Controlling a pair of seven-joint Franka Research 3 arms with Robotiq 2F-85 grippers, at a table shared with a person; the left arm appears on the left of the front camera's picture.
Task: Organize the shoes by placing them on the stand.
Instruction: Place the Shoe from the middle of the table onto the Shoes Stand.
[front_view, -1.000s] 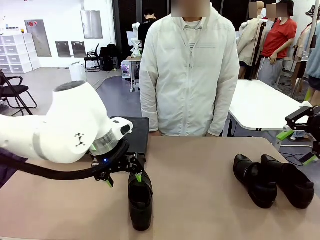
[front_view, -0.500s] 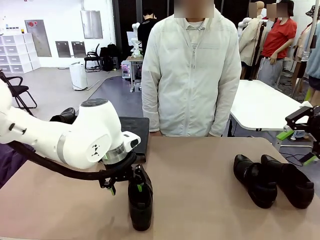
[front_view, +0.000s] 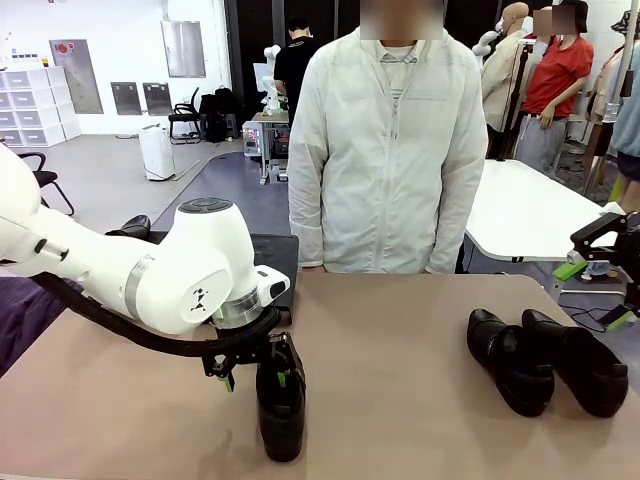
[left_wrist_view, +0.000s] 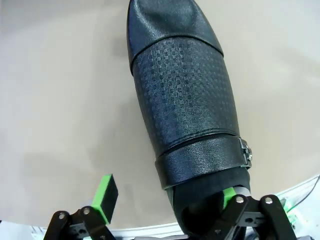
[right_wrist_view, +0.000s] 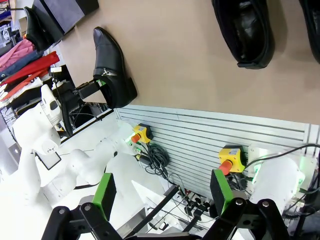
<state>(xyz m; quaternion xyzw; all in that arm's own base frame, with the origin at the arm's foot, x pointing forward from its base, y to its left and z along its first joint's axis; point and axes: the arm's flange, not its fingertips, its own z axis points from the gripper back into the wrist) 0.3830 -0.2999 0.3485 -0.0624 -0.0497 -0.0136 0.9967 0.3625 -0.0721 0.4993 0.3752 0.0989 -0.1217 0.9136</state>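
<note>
Beige table top runs from my side to a person in a white jacket standing at the far side. My left claw is wide open around the heel end of one glossy black leather slip-on shoe. One green pad is clear of the leather and the other is at the collar; I cannot tell if it touches. Nothing is gripped. Just beyond this claw is the low matte-black sloped stand. My right claw hangs wide open and empty, with two more black shoes side by side on the table near it.
</note>
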